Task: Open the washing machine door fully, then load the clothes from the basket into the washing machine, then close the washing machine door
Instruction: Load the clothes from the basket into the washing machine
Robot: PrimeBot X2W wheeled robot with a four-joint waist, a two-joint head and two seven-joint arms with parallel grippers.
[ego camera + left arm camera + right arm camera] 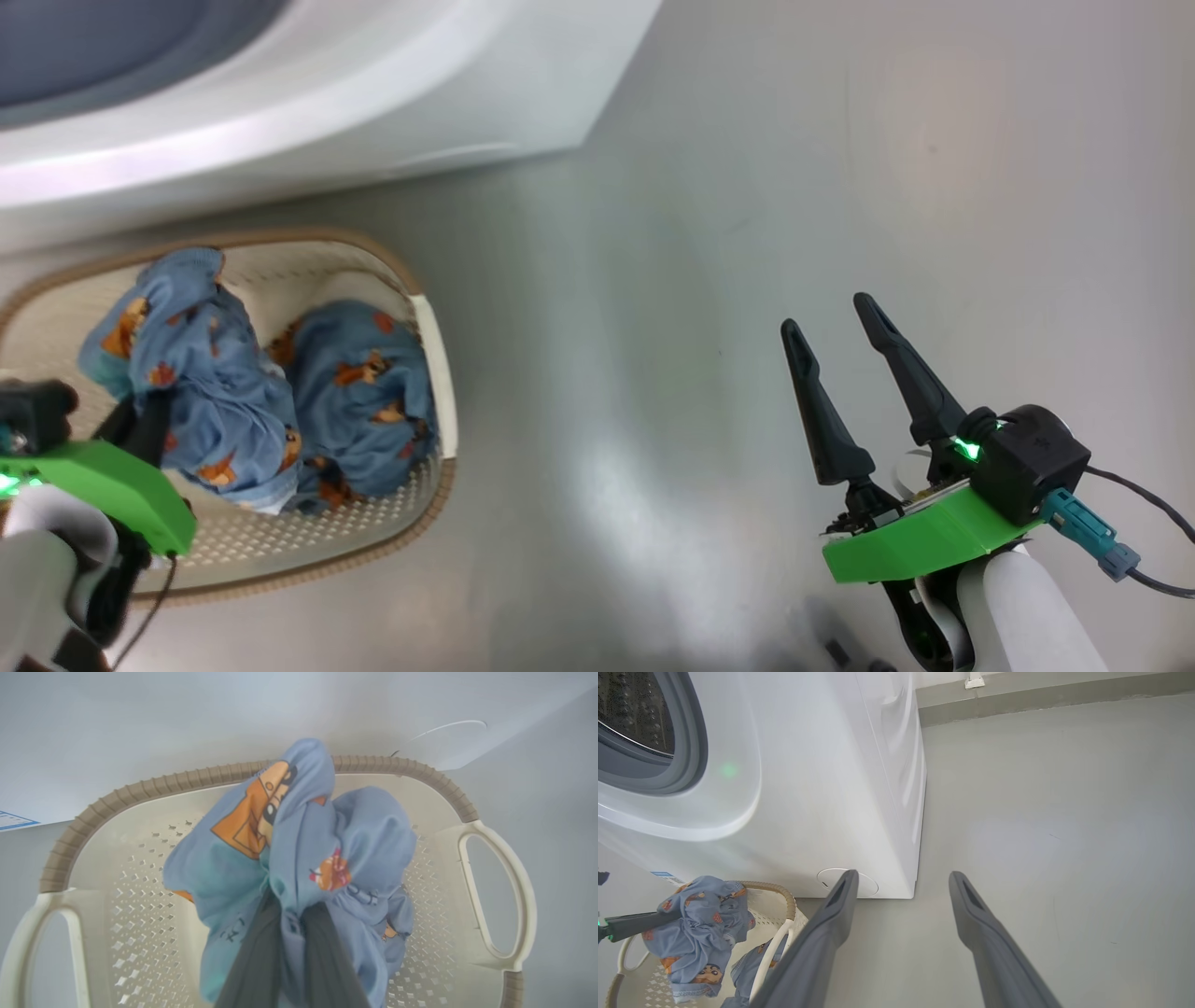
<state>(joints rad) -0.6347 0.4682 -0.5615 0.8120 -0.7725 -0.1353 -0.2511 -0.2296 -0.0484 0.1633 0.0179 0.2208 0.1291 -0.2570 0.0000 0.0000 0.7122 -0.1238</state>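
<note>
Hanging from the L fingers (261, 961), one bundle (289, 835) of the clothes is held over the basket (140, 786). The fingers are clenched on its blue fabric, w/ cloth pinched betw. them and folded round both. In the R wrist view the bundle's top is seen above the brown rim, its lower end down inside the basket; whether it touches the bottom can't be told. The 2nd bundle (359, 392) is seen lying in the basket, at the R end by the white handle (439, 373), just beside the held one. In the head view the L arm's green mount (103, 485) is seen at lower L, over the basket's near edge.

The basket is set on the grey floor (747, 233), right in front of the washer (822, 788), near the blue label (14, 820) and the round flap (871, 886) low on the front. The washer's mouth is seen uncovered at top L of the R wrist view: steel drum (630, 714) ringed by the grey gasket (691, 742).

The R fingers (822, 933) are released, spread wide, w/ floor seen betw. them. They are held over bare floor, well apart from the basket and off the washer's R corner, pointed fwd.
</note>
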